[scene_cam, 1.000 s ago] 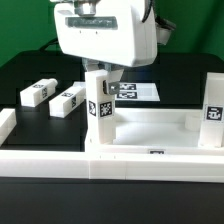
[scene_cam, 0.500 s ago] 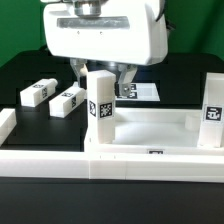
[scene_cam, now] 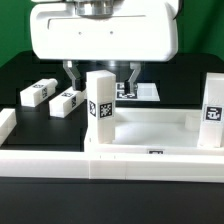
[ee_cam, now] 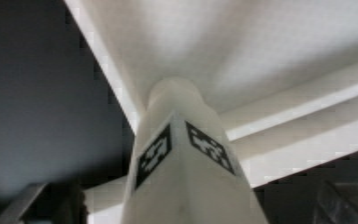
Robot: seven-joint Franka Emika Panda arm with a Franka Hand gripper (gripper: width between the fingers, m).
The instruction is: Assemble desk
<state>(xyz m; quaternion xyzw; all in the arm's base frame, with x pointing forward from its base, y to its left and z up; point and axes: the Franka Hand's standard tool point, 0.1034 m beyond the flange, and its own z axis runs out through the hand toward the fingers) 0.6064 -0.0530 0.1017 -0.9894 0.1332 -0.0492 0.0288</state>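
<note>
Exterior view | gripper (scene_cam: pixel 102 80) above upright leg (scene_cam: pixel 100 112) | jaws apart, apparently not touching

Exterior view was bright and even, lit from above. The white gripper (scene_cam: pixel 101 82) body sat close to the lens, soft and nearly blown out. The black table (scene_cam: pixel 20 70) was dark with little detail. The leg (scene_cam: pixel 100 108) tag was readable. Wrist view was dimmer: leg very close and blurred, tags smeared, grey shadow bands across the top (ee_cam: pixel 247 50). Both were low-res.
</note>
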